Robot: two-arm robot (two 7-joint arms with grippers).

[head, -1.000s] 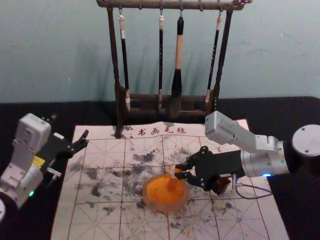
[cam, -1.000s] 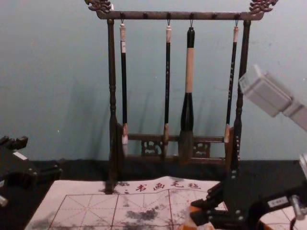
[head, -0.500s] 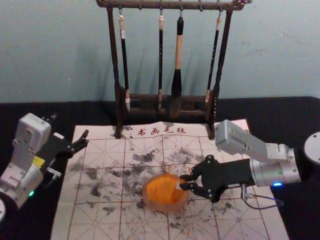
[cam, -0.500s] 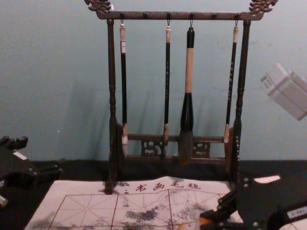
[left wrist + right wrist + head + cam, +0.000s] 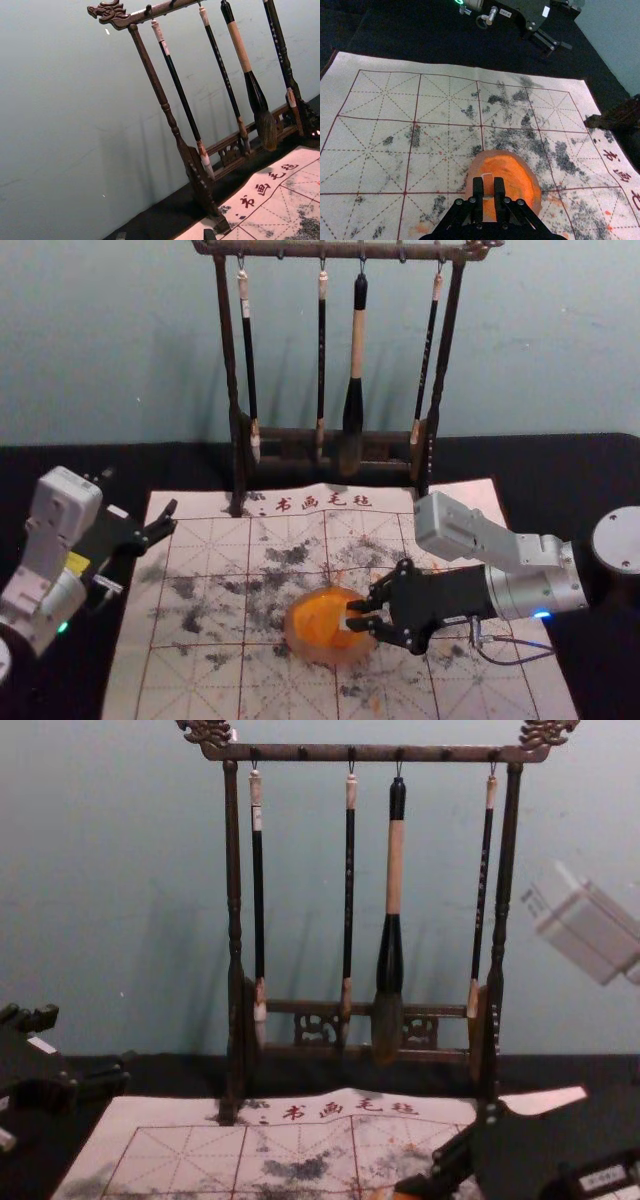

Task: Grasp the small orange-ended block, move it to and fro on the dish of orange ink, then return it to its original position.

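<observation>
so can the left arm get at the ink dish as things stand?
Probably yes, if it stretches that far: between the left gripper and the dish lies only mat. The right gripper, holding the block over the dish, crowds the right side.

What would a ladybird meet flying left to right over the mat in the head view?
The open left gripper by the mat's left edge → the dish of orange ink → the right gripper, holding the small block.
</observation>
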